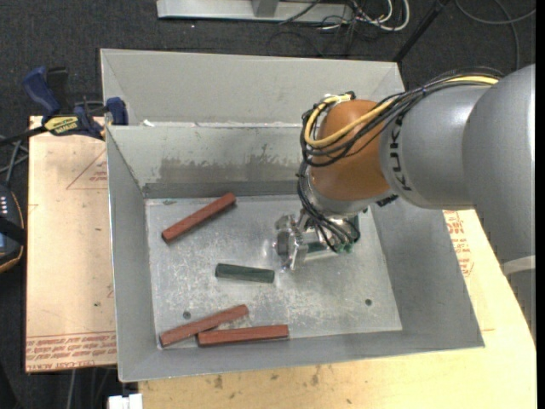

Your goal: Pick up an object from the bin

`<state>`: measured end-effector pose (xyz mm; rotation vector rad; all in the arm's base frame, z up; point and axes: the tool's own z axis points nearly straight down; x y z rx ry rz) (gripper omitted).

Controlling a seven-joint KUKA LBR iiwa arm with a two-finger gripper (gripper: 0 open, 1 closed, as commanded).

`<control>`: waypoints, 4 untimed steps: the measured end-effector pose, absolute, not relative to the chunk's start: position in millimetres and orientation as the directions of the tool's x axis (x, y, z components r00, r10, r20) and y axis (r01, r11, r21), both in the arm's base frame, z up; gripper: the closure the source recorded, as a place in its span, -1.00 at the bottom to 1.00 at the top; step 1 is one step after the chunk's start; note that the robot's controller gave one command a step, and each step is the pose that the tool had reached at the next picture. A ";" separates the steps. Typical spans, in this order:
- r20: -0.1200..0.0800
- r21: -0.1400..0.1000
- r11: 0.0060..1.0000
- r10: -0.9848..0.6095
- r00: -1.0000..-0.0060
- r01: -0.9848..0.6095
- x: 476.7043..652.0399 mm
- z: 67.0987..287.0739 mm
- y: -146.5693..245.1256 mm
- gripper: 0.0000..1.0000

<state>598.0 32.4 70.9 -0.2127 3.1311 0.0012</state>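
My gripper (288, 245) hangs low over the middle of the bin floor, under the orange wrist cover. Just to its lower left lies a short dark green bar (244, 273), its right end close to the gripper. I cannot tell whether the two touch. A red-brown bar (198, 217) lies aslant further left, near the back wall.
Two more red-brown bars (204, 325) (243, 335) lie side by side near the bin's front wall. The arm and its cables reach in from the right and cover the bin's right rear part.
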 end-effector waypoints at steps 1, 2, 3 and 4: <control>-0.003 0.001 0.991 -0.135 -0.991 -0.135 598.0 70.9 32.4 1.00; 0.006 0.002 0.988 -0.155 -0.988 -0.155 584.7 117.3 41.8 1.00; -0.001 0.001 0.965 -0.263 -0.965 -0.263 500.5 76.0 24.2 -1.00; -0.001 0.001 0.965 -0.263 -0.965 -0.263 500.5 76.0 24.3 -1.00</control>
